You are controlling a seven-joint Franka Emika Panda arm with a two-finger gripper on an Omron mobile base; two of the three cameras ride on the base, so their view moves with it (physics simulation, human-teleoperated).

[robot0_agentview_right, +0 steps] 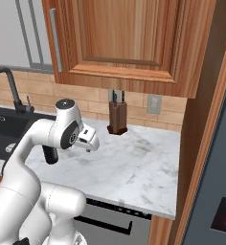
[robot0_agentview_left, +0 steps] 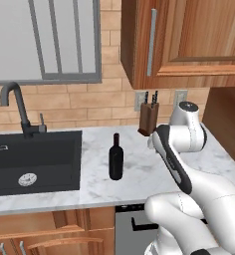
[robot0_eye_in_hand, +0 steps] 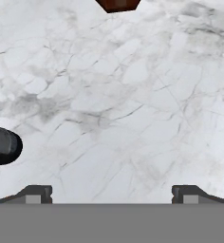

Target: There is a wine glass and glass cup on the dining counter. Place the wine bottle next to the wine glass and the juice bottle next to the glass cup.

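Note:
The wine bottle (robot0_agentview_left: 116,158), dark with a slim neck and dark red cap, stands upright on the marble sink counter (robot0_agentview_left: 139,184), right of the black sink. In the right base view its lower body (robot0_agentview_right: 50,154) shows under my arm. My gripper (robot0_agentview_right: 90,142) hovers above the counter to the bottle's right, pointing down. In the hand view the gripper (robot0_eye_in_hand: 111,195) is open, its fingertips (robot0_eye_in_hand: 38,194) wide apart over bare marble, with the wine bottle (robot0_eye_in_hand: 2,144) at the left edge. The wine glass, glass cup, juice bottle and dining counter are out of view.
A black sink (robot0_agentview_left: 35,159) with a dark faucet (robot0_agentview_left: 20,109) fills the counter's left. A wooden knife block (robot0_agentview_left: 148,119) (robot0_agentview_right: 117,117) stands at the back wall. Wooden cabinets (robot0_agentview_right: 124,38) hang overhead. A tall dark appliance (robot0_agentview_right: 220,182) bounds the right.

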